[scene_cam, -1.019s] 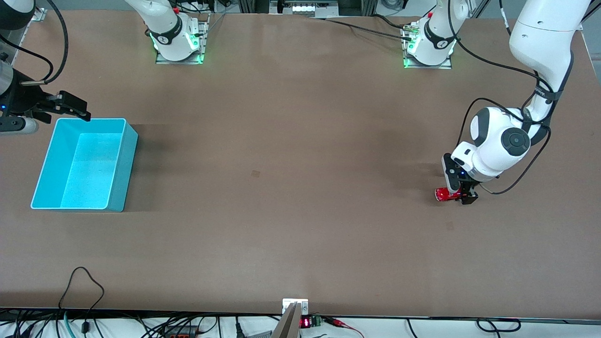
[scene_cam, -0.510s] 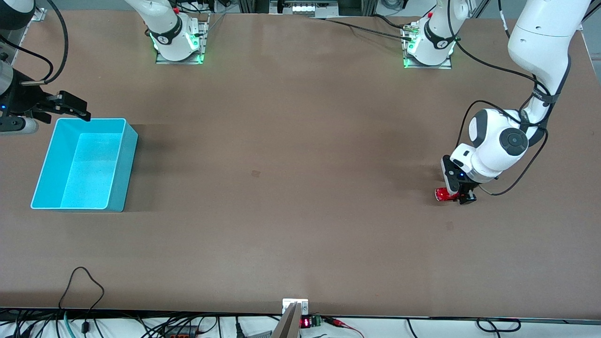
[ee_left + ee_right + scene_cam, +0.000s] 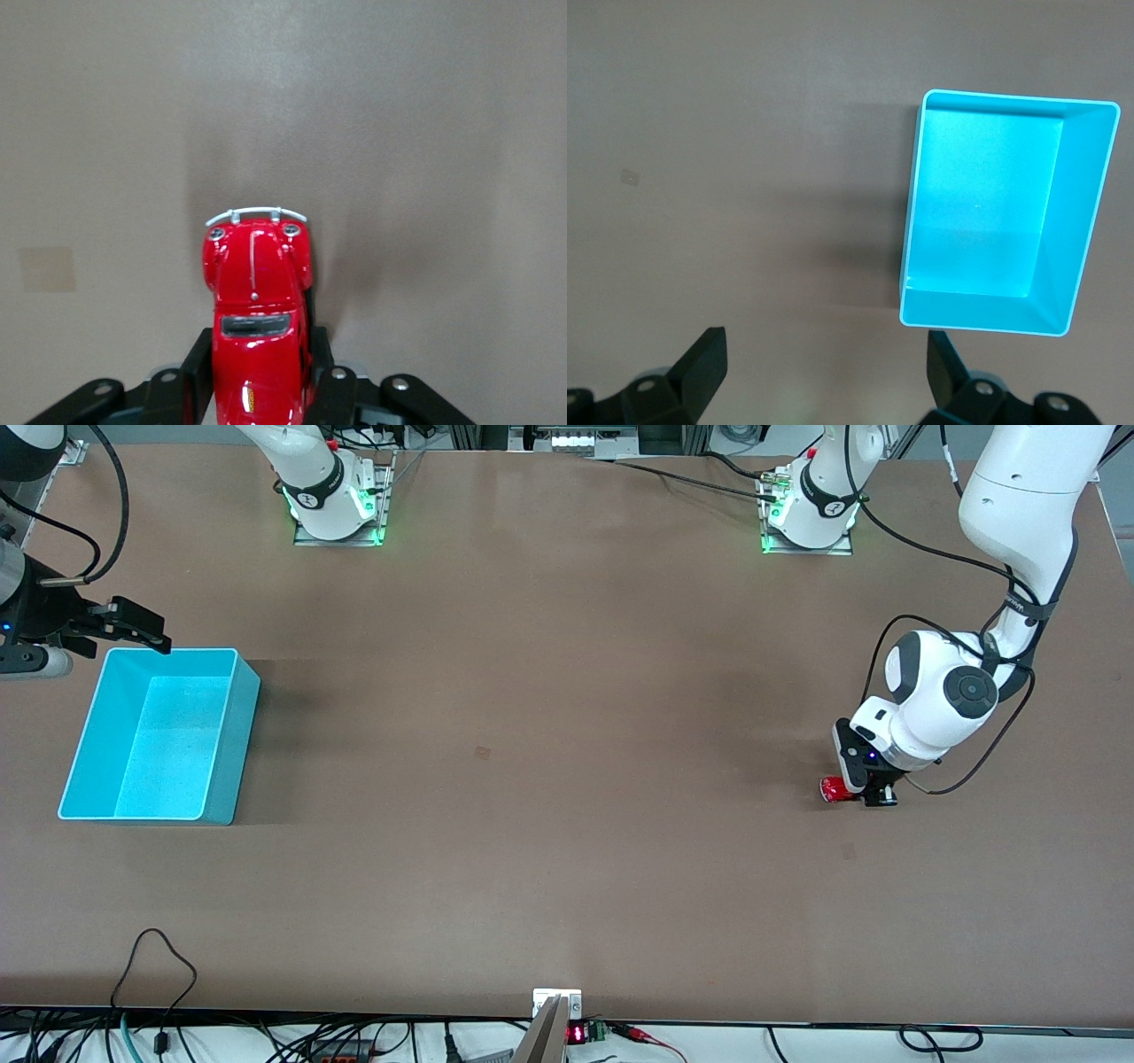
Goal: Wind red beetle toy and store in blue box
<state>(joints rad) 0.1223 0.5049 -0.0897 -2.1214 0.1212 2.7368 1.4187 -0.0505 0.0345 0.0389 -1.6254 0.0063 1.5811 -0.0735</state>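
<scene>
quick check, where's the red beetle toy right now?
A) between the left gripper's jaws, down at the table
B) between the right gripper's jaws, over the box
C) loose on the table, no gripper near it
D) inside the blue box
A: the left gripper has its jaws closed on the red beetle toy low at the table toward the left arm's end, while the blue box holds nothing.

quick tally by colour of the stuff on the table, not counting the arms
red: 1, the red beetle toy, held between the fingers of the left gripper at the left arm's end of the table
blue: 1, the blue box, with nothing in it, below the open right gripper
total: 2
</scene>
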